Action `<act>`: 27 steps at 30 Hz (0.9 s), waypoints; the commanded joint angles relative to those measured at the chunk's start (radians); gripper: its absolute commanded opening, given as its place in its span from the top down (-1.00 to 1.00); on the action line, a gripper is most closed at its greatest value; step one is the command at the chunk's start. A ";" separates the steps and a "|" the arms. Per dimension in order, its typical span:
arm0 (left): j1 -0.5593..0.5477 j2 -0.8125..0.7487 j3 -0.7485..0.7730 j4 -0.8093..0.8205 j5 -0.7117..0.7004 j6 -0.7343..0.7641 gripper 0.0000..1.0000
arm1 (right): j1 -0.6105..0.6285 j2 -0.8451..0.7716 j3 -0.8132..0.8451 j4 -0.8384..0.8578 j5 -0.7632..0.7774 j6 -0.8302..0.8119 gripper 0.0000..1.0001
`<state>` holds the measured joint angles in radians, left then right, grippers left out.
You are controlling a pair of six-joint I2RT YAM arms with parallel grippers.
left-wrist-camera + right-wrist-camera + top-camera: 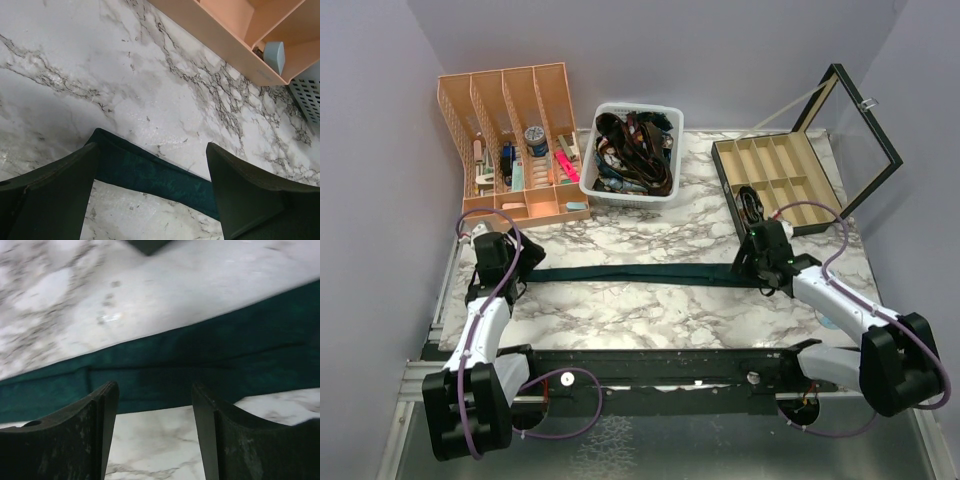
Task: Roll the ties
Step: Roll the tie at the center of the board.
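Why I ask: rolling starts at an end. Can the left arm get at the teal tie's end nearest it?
Probably yes. The left gripper hangs open over that end of the tie, nothing between them, with only bare marble table around. The orange organizer stands well clear behind.

Right gripper (155, 387) part open; dark teal tie (210, 350) lies flat across marble table (165, 285).

No legible text, labels, brands or numbers in any view. Top view, upper left: the small items in the peach organizer (520, 95) are too small to show any print, same for the contents of the white basket (625, 192) at top centre. Left wrist, upper right: the pale blue item (274, 56) shows a plain face.
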<state>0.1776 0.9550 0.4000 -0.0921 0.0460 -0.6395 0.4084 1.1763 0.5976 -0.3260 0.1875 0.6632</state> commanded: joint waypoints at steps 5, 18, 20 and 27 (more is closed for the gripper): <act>0.009 0.012 0.028 -0.017 0.026 0.001 -0.77 | -0.148 -0.022 -0.042 -0.095 -0.007 0.014 -0.20; 0.008 0.011 0.030 -0.016 0.022 -0.003 -0.77 | -0.162 0.059 -0.077 0.013 0.035 0.013 -0.21; 0.009 0.010 0.028 -0.017 0.020 -0.005 -0.77 | -0.169 0.097 -0.061 0.050 0.074 -0.008 -0.21; 0.009 0.012 0.016 -0.010 0.020 -0.011 -0.77 | -0.229 0.224 0.023 0.132 0.129 -0.061 -0.19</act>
<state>0.1776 0.9646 0.4019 -0.1017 0.0605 -0.6445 0.2188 1.3228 0.5877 -0.2359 0.2558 0.6437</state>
